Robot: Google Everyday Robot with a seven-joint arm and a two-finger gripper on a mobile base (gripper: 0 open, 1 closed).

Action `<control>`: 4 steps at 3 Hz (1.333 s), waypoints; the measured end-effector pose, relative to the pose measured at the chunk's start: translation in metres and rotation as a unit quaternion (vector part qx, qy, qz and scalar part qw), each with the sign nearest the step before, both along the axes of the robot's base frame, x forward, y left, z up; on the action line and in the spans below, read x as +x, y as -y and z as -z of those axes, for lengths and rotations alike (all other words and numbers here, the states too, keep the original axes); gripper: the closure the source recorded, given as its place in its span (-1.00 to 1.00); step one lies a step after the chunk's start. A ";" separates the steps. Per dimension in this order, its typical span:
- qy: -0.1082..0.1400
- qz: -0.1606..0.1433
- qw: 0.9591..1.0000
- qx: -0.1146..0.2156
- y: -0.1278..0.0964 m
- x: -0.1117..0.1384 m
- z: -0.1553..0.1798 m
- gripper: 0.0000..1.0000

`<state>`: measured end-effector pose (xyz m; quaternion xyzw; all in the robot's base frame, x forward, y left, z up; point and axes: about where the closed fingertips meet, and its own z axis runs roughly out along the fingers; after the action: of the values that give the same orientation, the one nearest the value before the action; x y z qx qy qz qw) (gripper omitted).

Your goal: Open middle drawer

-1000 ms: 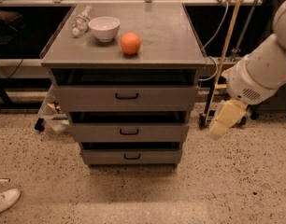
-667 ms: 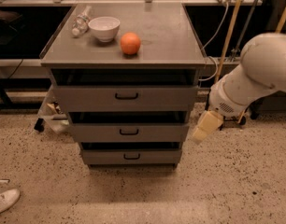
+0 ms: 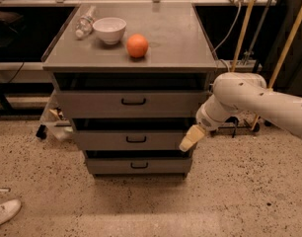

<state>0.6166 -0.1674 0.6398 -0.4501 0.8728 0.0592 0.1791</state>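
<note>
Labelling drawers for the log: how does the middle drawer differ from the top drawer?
The top drawer shows a taller, wider front than the middle drawer. The gripper hangs by the middle drawer's right end, below the top drawer. Both are grey with a small black loop handle.

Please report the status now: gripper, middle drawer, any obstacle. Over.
Cream gripper low at right end of the wide grey metal middle drawer, short of its small black loop handle. Drawer looks shut. Nothing seen between gripper and handle.
</note>
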 end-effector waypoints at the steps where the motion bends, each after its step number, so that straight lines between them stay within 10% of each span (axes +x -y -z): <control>1: 0.000 0.000 1.000 0.000 0.000 0.000 -0.001 -1.00; 4: 0.075 -0.057 0.995 -0.029 -0.050 0.056 0.119 -1.00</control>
<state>0.6723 -0.1177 0.5207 -0.5073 0.8312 0.0095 0.2273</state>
